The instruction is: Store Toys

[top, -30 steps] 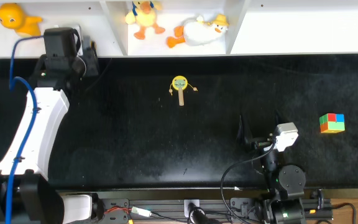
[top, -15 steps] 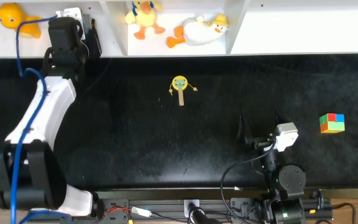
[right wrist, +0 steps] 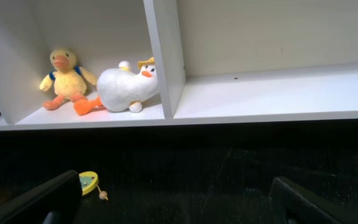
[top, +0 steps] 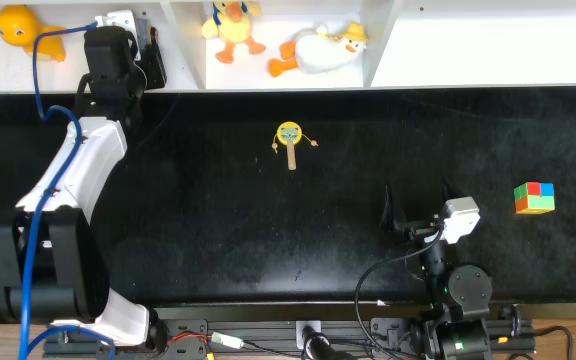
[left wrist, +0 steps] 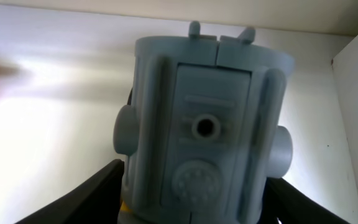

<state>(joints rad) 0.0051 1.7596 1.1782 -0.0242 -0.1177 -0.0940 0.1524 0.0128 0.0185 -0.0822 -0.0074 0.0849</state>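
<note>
A grey cylindrical toy with knobs and a dial (left wrist: 204,130) sits between the dark fingers (left wrist: 86,199) of my left gripper (top: 140,52), which is shut on it. The gripper is inside the left compartment of the white shelf (top: 388,70), near an orange duck (top: 23,28). A yellow paddle toy (top: 289,140) and a coloured cube (top: 533,197) lie on the black table. My right gripper (top: 416,212) rests low near its base, open and holding nothing, facing the shelf.
A yellow duck plush (top: 233,30) and a white goose plush (top: 318,50) fill the middle compartment, also seen as duck (right wrist: 64,78) and goose (right wrist: 126,87). The right compartment floor (right wrist: 278,87) is bare. Dividers (right wrist: 163,56) separate the compartments.
My left arm has moved up the picture from the table's edge into the left shelf compartment, carrying the grey toy. The right arm has stayed still.
</note>
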